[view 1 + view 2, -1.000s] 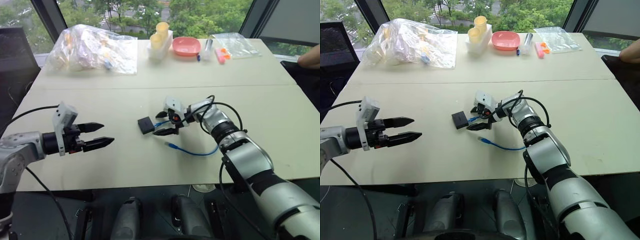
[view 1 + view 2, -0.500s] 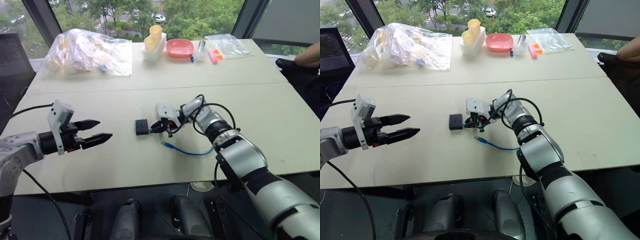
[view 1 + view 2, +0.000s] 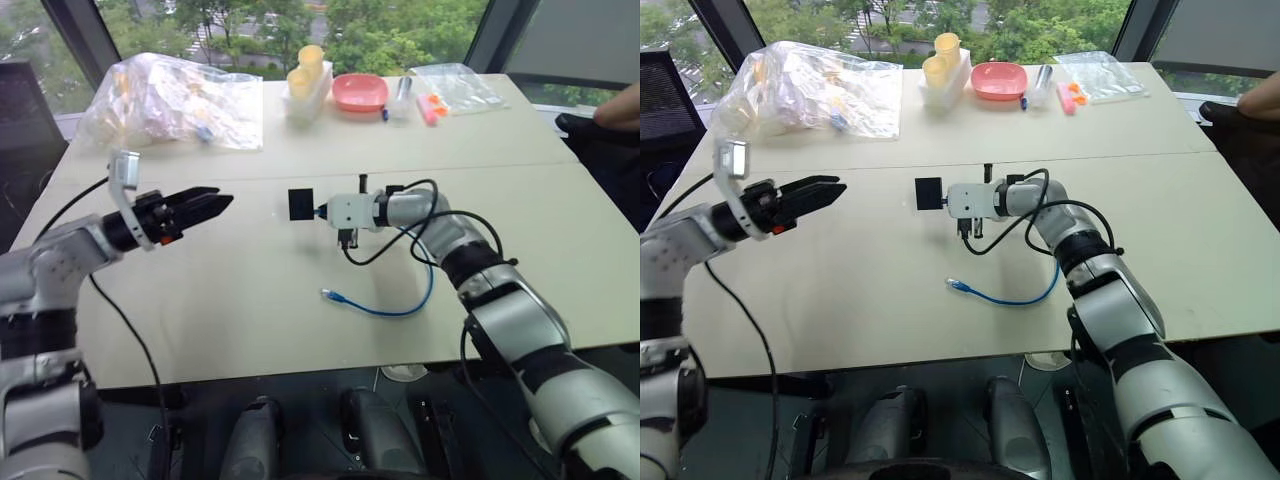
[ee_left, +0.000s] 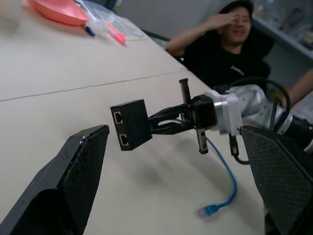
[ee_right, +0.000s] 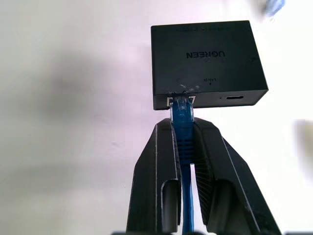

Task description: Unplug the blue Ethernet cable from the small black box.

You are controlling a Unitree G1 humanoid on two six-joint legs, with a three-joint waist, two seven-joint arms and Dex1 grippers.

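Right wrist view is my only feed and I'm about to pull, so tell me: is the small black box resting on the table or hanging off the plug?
Observer: Hanging. The small black box is up off the table, carried only by the blue Ethernet cable that the right gripper pinches just behind the plug.
Operator: Is the left gripper on the box?
Observer: No. The left gripper is open and apart from the box, pointing towards it from the robot's left.
Operator: Where is the cable's other end?
Observer: Its free plug lies loose on the table, nearer the robot than the box.
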